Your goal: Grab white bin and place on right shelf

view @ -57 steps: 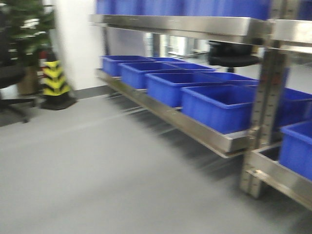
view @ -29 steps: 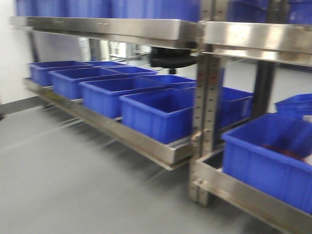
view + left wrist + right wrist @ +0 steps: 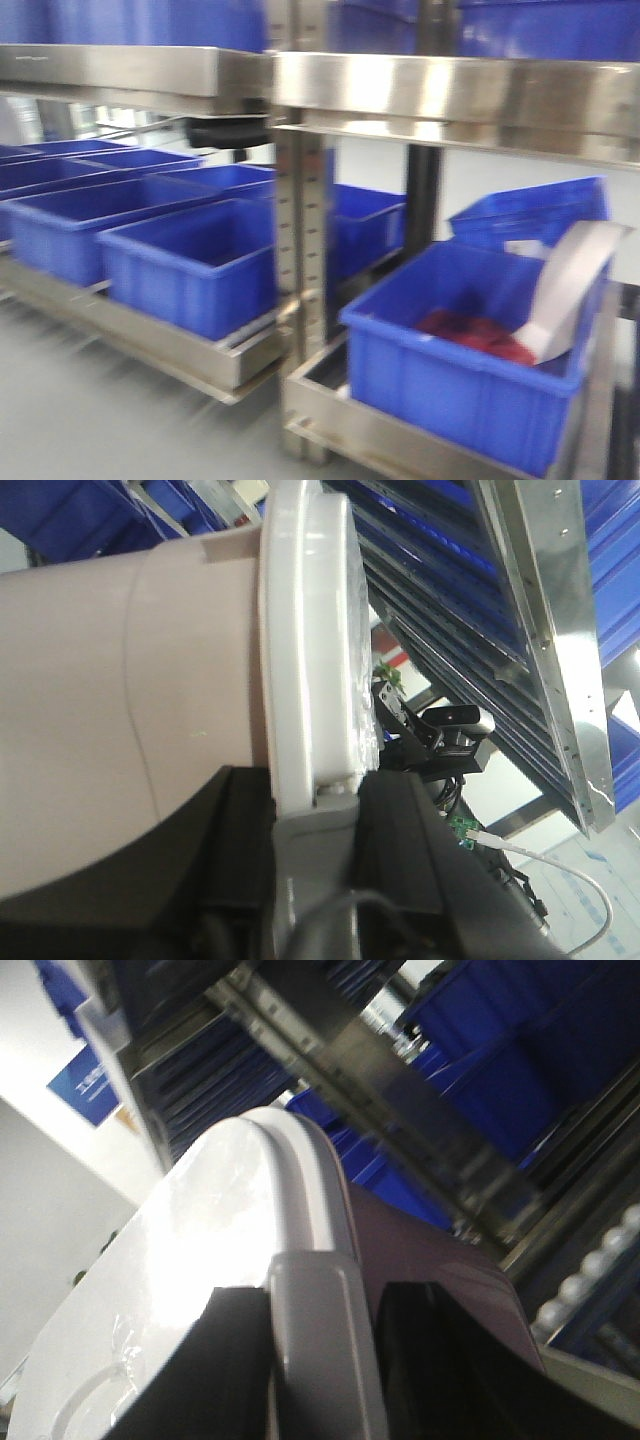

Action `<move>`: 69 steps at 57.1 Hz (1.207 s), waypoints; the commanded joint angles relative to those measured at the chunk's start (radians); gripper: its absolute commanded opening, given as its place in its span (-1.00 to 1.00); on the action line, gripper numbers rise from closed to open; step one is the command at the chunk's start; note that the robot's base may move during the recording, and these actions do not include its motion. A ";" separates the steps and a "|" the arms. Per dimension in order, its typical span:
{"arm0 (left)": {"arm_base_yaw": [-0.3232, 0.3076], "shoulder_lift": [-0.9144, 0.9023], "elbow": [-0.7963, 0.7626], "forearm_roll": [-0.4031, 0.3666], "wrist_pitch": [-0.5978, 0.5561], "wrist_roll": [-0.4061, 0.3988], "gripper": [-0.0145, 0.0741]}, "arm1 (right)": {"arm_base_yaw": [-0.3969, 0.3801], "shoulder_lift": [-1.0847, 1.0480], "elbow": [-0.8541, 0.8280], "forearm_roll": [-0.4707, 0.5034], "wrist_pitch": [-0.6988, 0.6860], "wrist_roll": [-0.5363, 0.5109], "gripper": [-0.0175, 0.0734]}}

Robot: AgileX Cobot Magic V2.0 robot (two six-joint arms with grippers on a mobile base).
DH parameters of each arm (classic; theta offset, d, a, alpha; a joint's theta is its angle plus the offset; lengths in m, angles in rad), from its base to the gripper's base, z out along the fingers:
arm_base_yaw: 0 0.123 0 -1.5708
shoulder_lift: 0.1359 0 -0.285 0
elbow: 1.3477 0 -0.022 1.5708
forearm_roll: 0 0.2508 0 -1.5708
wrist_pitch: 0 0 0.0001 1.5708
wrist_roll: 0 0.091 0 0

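Note:
The white bin fills both wrist views. In the left wrist view its pale pinkish side and white lid rim run up from my left gripper, which is shut on the bin's grey end clasp. In the right wrist view the glossy white lid and the pinkish side meet at a grey clasp, and my right gripper is shut on it. The stainless steel shelf stands ahead, with its perforated upright. The bin and grippers are out of the front view.
Blue bins line the low shelf at left. In the right bay a blue bin holds something red and a white curved piece. More blue bins sit on the upper shelf. Grey floor lies at the lower left.
The front view has swung to the right along the rack. The plant and striped cone have left the view, and the right bay with the red-filled blue bin has come in.

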 commanded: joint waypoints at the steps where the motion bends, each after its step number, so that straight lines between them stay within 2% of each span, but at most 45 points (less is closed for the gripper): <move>1: -0.024 -0.053 -0.040 -0.118 0.167 0.021 -0.96 | 0.012 -0.039 -0.038 0.139 0.053 -0.004 -0.47; 69: -0.024 -0.053 -0.040 -0.118 0.166 0.021 -0.96 | 0.012 -0.038 -0.038 0.139 0.053 -0.004 -0.47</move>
